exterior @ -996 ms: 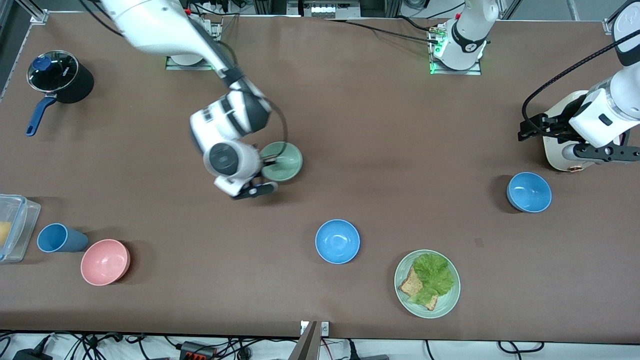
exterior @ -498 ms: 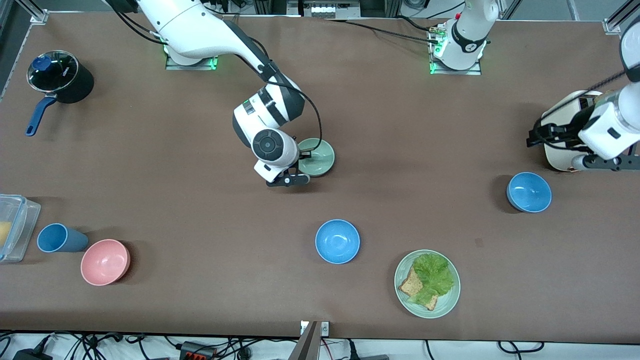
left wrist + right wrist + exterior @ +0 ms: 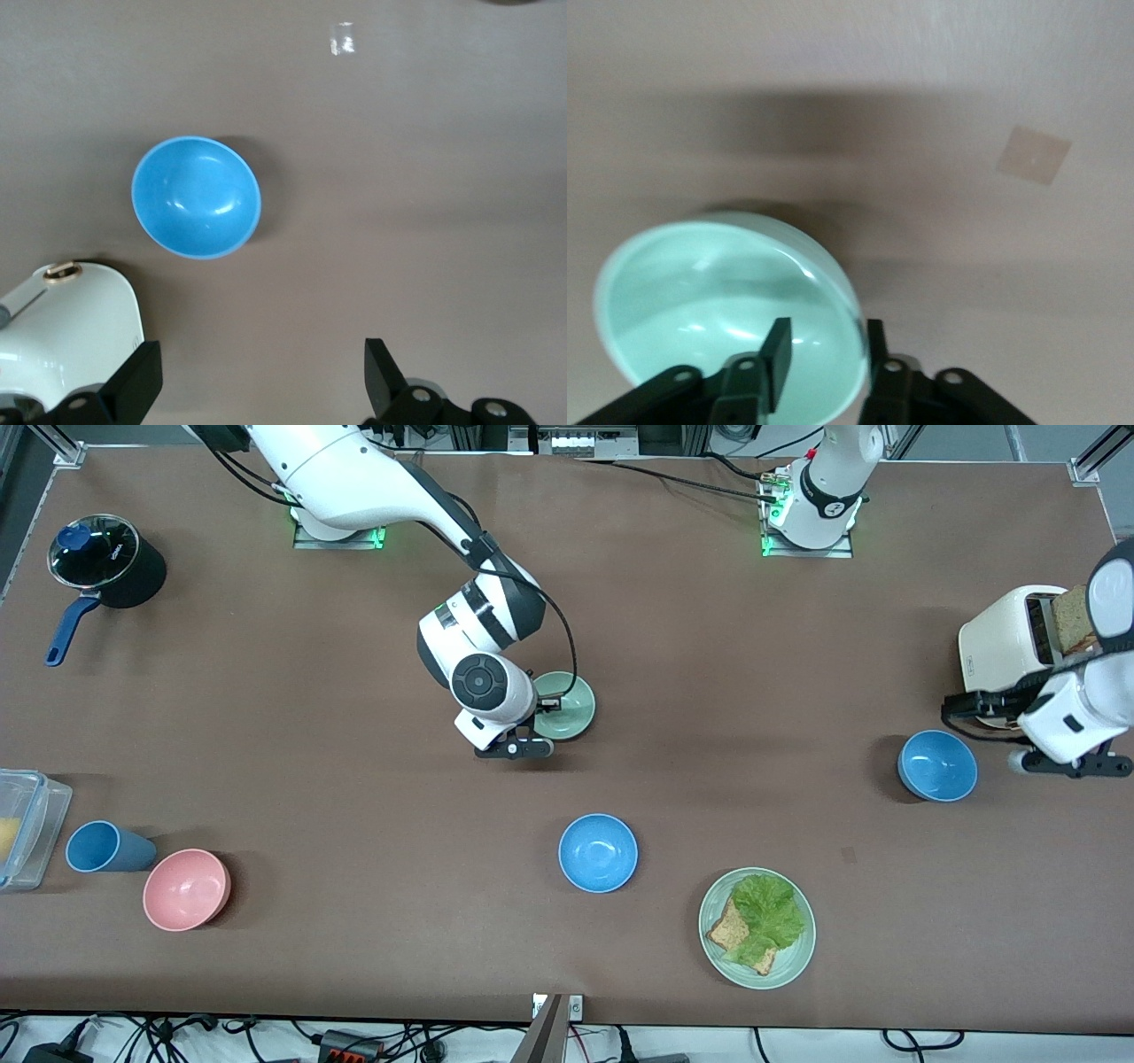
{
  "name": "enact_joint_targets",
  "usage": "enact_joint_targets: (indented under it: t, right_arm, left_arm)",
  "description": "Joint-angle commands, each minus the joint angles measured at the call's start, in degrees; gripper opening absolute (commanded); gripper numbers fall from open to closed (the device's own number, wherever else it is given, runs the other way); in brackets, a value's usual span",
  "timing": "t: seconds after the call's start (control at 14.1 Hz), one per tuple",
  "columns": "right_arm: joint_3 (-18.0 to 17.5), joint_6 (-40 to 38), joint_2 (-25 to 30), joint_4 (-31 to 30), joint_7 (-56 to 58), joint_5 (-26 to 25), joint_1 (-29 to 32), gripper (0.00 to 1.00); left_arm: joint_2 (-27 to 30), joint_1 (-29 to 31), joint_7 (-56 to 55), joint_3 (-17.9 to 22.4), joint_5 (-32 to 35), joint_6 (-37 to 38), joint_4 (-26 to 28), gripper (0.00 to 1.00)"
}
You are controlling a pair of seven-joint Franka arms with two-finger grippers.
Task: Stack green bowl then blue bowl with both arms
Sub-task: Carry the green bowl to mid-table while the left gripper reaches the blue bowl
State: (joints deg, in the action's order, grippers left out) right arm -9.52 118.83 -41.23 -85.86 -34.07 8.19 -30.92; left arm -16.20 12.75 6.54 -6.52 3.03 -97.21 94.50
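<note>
Green bowl point(image 3: 565, 706) rim sits between right pincer point(image 3: 824, 354) fingers; left pincer point(image 3: 261, 376) spread wide.

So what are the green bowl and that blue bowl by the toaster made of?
The green bowl looks like smooth, glossy plastic or glazed ceramic: pale mint, with small bright highlights inside. The blue bowl beside the toaster has the same shiny, plain finish with light spots. Which of the two materials cannot be told from looks alone.

Both arms are glossy white with round grey joint caps; black cables loop to each black two-fingered hand (green lights glow at both bases).
</note>
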Motion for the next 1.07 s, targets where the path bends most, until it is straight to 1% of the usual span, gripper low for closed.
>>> enact_joint_targets:
  t: [0.0,0.14,0.36,0.5,0.64,0.78,1.0]
  right_arm:
    - [0.9,-7.0,1.1,6.9,-1.4,-0.4,0.2,1.0]
    - [2.6,-13.2,3.3,11.2,-1.4,-0.8,2.4,1.0]
    - [3.2,-18.5,7.2,14.7,0.9,-1.2,8.5,1.0]
    - [3.3,-18.8,9.6,14.7,1.2,-1.8,12.5,1.0]
    - [3.2,-18.9,11.3,14.6,1.3,-2.8,16.1,1.0]
    - [3.2,-19.4,12.6,14.6,1.4,-3.9,18.9,1.0]
    - [3.4,-24.2,13.4,14.7,1.5,-5.3,21.5,1.0]
  left_arm:
    - [-4.1,0.9,2.7,-0.3,2.7,-2.7,-2.6,1.0]
    - [-6.6,2.8,5.9,-0.3,3.1,-6.0,-2.6,1.0]
    - [-9.8,5.8,8.2,-0.3,3.1,-8.4,-2.7,1.0]
    - [-11.1,6.4,9.1,-0.3,3.1,-8.6,-2.6,1.0]
    - [-12.4,7.5,9.5,-0.3,3.2,-10.6,-2.5,1.0]
    - [-14.4,8.9,12.9,-0.3,3.0,-12.9,-2.5,1.0]
    - [-16.5,9.3,13.3,-0.3,3.1,-15.2,-2.5,1.0]
